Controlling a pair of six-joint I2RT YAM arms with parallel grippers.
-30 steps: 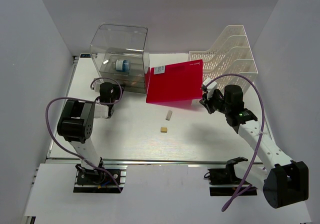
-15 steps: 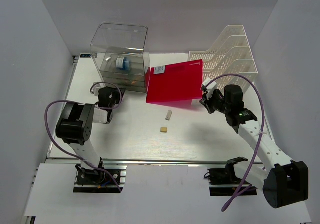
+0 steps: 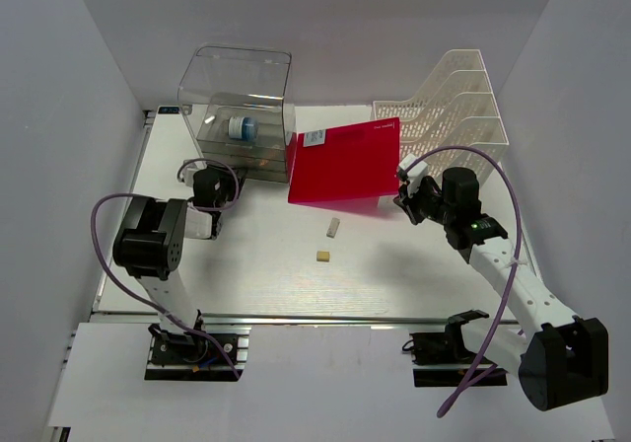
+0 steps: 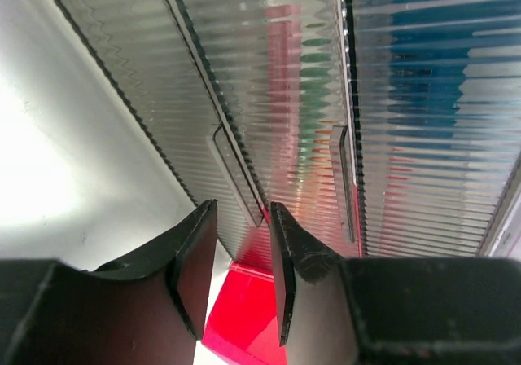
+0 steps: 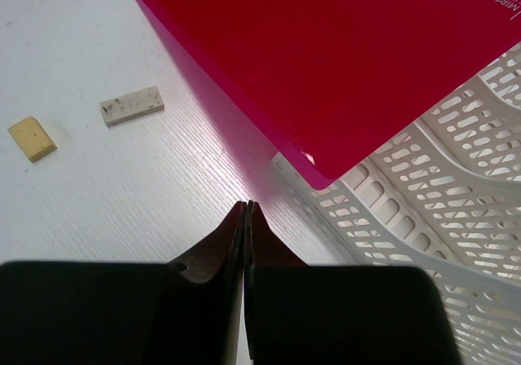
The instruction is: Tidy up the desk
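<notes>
Left hand [image 4: 242,218], fingers spread, hangs at the front of the clear drawer box [image 3: 237,97] on the far left of the white counter [image 3: 394,274]. Right hand [image 5: 246,210], pressed together on nothing, points toward a red folder [image 3: 345,161] beside the mesh file rack [image 3: 458,107].

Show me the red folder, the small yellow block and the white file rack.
red folder [image 3: 345,164]: top view, middle of cover.
small yellow block [image 5: 32,138]: right wrist view, top face.
white file rack [image 3: 459,103]: top view, a mesh divider.

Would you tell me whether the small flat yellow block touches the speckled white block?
Apart. The right wrist view shows bare desk between the yellow block and the white block.
</notes>
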